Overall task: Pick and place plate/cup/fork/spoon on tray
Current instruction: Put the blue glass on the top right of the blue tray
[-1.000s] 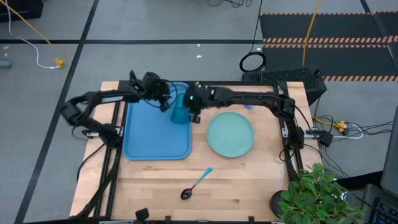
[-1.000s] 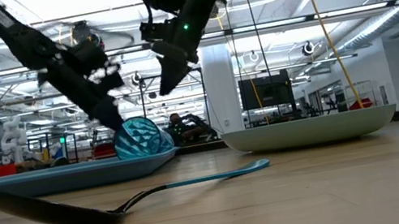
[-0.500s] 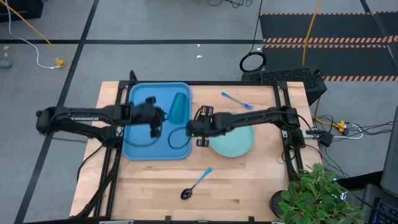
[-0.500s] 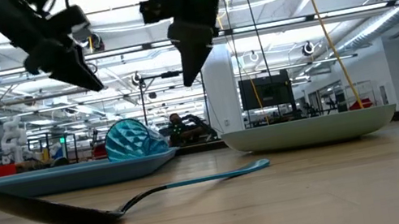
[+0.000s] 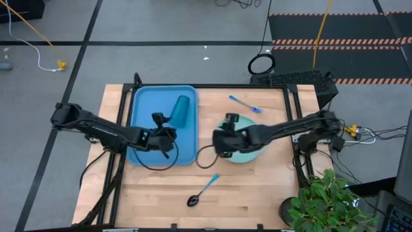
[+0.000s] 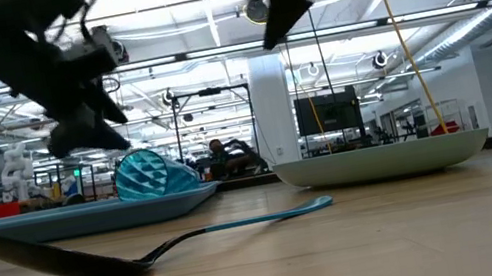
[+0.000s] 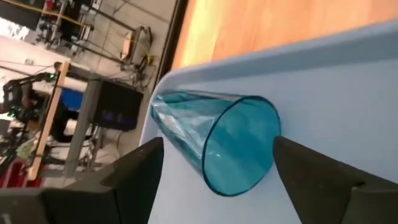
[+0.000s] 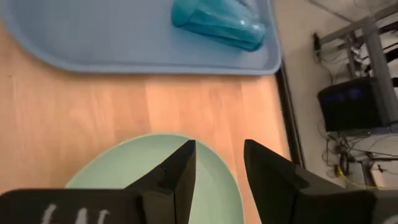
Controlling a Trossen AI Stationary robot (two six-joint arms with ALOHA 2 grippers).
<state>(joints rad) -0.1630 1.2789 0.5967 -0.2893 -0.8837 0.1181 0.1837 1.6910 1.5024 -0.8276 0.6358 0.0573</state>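
Lying on its side in the far right part of the bright blue tray: the teal-blue cup, mouth toward the near side, so probably let go there and tipped, not standing. Hovering over the near middle of the tray, empty, with fingers spread wide around nothing: the left gripper, looking along the tray floor at the open mouth of the cup.

Hanging above the left edge of the pale mint-green plate, fingers parted a little and holding nothing: the right gripper, likely lining up to take the plate rim, since the plate is resting on the wooden table just right of the tray.

Waiting outside the tray: the fork on the far side beyond the plate, and the spoon near the front edge, black bowl toward the left.
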